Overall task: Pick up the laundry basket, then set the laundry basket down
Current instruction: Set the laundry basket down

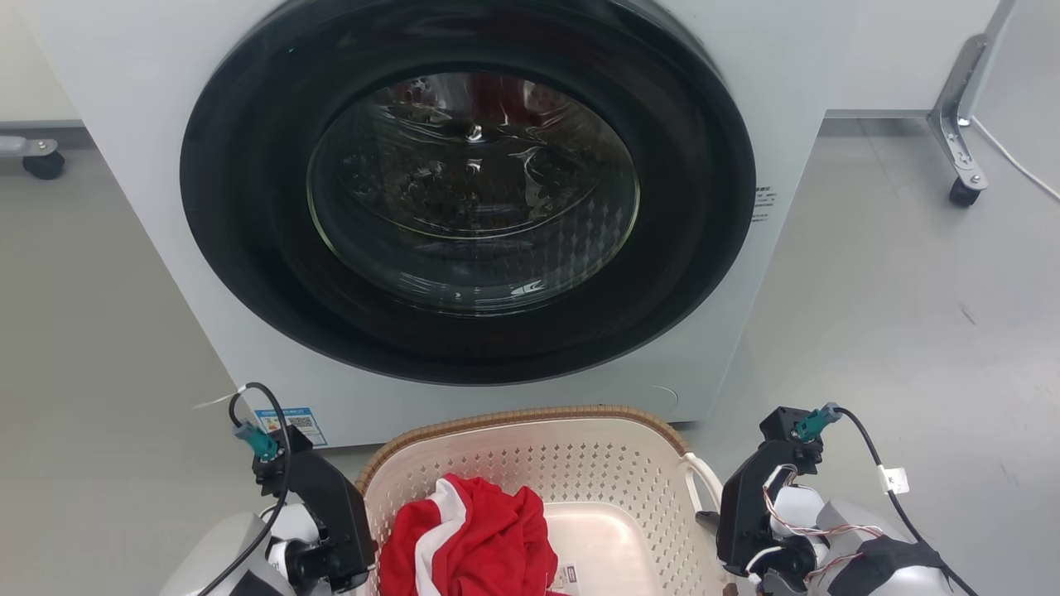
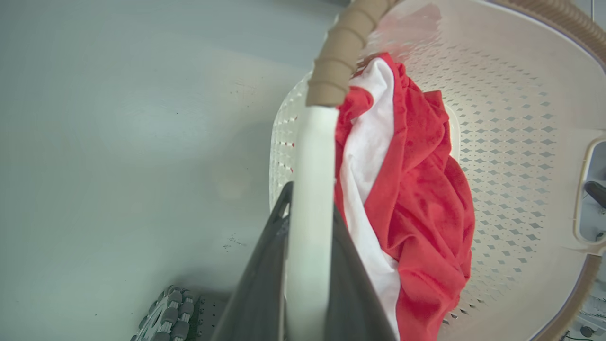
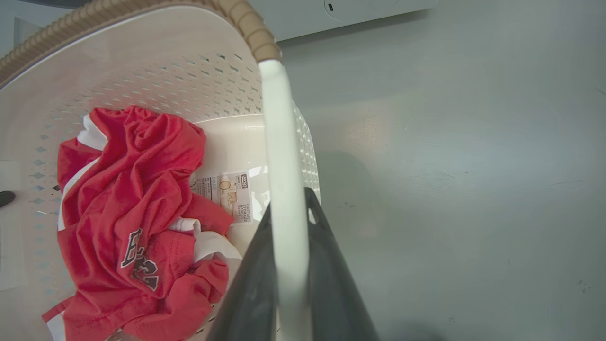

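- Placement: the laundry basket [image 1: 596,472] is seen low in the head view, directly in front of the white washing machine [image 1: 124,207] with its round, dark-rimmed glass door [image 1: 248,248].
- The left gripper [image 2: 310,203] is pinched onto the basket's left white loop handle [image 2: 312,151], with one dark finger set on each side of it.
- The right gripper [image 3: 289,203] is clamped in the same way on the right loop handle [image 3: 277,132].
- A crumpled red and white garment [image 1: 472,530] is held inside the basket, toward its left side.
- A printed label [image 3: 227,194] is seen on the bare bottom.
- Whether the base rests on the grey floor [image 1: 894,314] cannot be told.
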Controlling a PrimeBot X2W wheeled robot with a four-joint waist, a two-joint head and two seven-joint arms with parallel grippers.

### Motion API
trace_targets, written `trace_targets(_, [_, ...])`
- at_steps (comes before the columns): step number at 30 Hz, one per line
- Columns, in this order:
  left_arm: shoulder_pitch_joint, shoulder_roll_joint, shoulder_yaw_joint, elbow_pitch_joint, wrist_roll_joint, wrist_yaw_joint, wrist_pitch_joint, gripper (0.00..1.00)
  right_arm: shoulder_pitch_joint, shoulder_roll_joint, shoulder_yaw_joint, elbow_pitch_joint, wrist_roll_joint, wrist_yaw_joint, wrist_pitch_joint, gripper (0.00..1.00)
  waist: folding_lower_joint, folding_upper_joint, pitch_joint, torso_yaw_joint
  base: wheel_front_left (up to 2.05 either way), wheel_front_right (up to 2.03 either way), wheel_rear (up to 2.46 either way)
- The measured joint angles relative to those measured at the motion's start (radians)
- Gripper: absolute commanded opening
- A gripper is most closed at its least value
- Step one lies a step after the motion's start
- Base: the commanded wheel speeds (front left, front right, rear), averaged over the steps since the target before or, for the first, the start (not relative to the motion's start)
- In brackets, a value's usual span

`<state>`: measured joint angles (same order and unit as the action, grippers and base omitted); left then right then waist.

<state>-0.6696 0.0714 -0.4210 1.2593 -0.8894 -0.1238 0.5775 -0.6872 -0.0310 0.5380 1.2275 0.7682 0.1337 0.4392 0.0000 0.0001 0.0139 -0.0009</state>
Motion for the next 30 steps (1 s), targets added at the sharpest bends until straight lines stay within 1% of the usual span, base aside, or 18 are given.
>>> trace_targets(16, [0.000,0.004,-0.014,-0.006,-0.016,0.000,-0.049,0.00,-0.001,-0.001,0.016,-0.013,0.016,0.000,-0.021,0.00,0.0000,0.0000,0.013,0.000,0.00,0.00,0.00])
trace_targets(21, [-0.001,0.008,-0.016,-0.013,-0.008,-0.001,-0.090,0.00,-0.010,-0.001,0.025,-0.022,0.016,0.000,-0.045,0.00,0.0000,0.0000,0.031,-0.004,0.00,0.00,0.00])
trace_targets(30, [-0.032,0.008,-0.022,-0.033,0.023,0.000,-0.203,0.00,-0.040,-0.001,0.025,-0.029,0.010,0.000,-0.126,0.00,0.0000,0.0000,0.090,-0.010,0.00,0.00,0.00])
